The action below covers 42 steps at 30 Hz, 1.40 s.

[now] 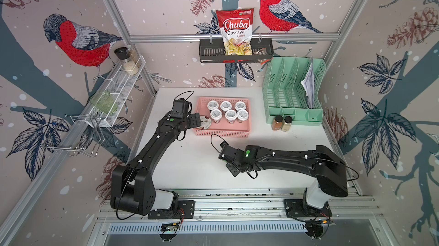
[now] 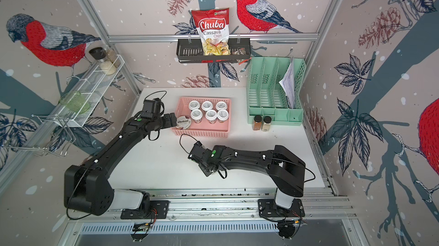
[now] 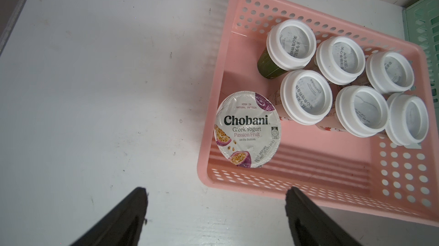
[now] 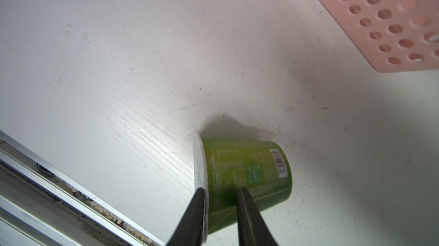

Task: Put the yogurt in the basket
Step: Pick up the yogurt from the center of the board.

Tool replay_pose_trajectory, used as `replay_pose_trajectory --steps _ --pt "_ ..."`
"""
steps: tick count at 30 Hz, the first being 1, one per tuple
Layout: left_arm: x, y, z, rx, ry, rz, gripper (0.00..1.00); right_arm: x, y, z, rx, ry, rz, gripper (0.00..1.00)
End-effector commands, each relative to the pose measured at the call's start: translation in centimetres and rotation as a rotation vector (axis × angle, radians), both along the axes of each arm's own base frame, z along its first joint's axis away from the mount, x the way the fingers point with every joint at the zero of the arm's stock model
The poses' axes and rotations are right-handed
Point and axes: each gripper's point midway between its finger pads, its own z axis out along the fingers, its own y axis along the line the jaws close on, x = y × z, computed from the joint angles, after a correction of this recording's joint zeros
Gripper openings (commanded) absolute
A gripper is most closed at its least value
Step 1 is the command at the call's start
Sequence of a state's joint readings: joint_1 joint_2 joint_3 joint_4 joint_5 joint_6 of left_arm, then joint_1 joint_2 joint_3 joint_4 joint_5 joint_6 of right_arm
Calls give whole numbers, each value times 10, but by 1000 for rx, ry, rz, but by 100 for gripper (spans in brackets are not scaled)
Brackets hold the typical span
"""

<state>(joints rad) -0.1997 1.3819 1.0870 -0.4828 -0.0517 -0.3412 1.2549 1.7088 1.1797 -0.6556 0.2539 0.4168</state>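
My right claw has its jaws set narrow across the lid end of a green yogurt cup, which lies on its side on the counter. I cannot tell whether they actually pinch it. The pink basket sits apart at that claw's 12 o'clock. My left claw is spread wide and empty at the basket's 9 o'clock. Inside the basket, the Chobani cup sits at 8 o'clock, and six white-lidded cups stand in two rows toward 1 o'clock.
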Motion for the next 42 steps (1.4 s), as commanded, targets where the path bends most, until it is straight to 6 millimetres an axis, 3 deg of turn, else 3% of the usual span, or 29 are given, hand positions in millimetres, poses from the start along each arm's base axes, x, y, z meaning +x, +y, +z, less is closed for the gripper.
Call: replay_pose_trajectory --steps 1,12,24,30,35,42 --pt "1 1 2 6 -3 1 94 2 -1 0 -8 -14 6 23" --pt "1 3 2 16 -3 12 94 4 -6 4 6 -5 -7 2" --pt "1 4 3 18 -5 12 94 1 -11 -3 0 21 -7 11" --pt "1 4 2 17 -3 13 94 3 -13 -5 -19 11 -7 24" --pt "1 4 3 20 -5 13 94 4 -14 -5 -29 7 -5 23" --pt "1 5 5 25 -9 15 94 5 -17 -6 -46 1 -7 13"
